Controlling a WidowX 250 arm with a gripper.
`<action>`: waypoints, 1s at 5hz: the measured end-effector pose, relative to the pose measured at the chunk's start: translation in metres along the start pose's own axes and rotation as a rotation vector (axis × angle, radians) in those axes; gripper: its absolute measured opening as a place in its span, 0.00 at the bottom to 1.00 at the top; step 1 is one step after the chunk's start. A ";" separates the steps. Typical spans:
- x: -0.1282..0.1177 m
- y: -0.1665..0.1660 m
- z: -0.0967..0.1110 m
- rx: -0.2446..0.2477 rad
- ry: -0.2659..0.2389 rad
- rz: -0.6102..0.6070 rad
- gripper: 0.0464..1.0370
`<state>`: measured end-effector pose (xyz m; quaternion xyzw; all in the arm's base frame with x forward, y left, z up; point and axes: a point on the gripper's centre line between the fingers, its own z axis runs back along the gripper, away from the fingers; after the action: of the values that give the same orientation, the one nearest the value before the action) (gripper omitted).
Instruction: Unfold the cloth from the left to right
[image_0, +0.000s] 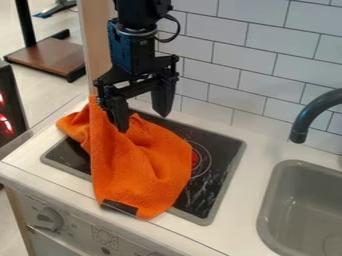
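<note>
The black gripper (142, 121) hangs over the back left part of the stove, its two fingers spread well apart. Below it, the orange cloth (143, 165) lies bunched and creased over the left and middle of the dark stovetop (227, 150). One part of the cloth rises to a peak just left of the gripper's left finger; whether they touch there I cannot tell. Another fold spreads toward the stove's left edge. A dark label (120, 207) marks the cloth's front edge, which overlaps the front rim of the stove.
The white counter (248, 187) surrounds the stove. At the right are a grey sink (270, 200) and a dark curved faucet (309, 115). White wall tiles (247, 65) stand behind, with a wooden post (95, 40) at the back left. Knobs (49, 219) line the front panel.
</note>
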<state>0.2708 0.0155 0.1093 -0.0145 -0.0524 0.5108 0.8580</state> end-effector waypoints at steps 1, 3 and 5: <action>-0.001 0.004 -0.007 0.025 0.013 0.002 0.96; 0.030 0.013 -0.014 0.056 -0.017 0.046 0.96; 0.093 0.034 -0.023 0.061 -0.033 0.186 0.96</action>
<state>0.2878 0.1141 0.0908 0.0152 -0.0496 0.5899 0.8058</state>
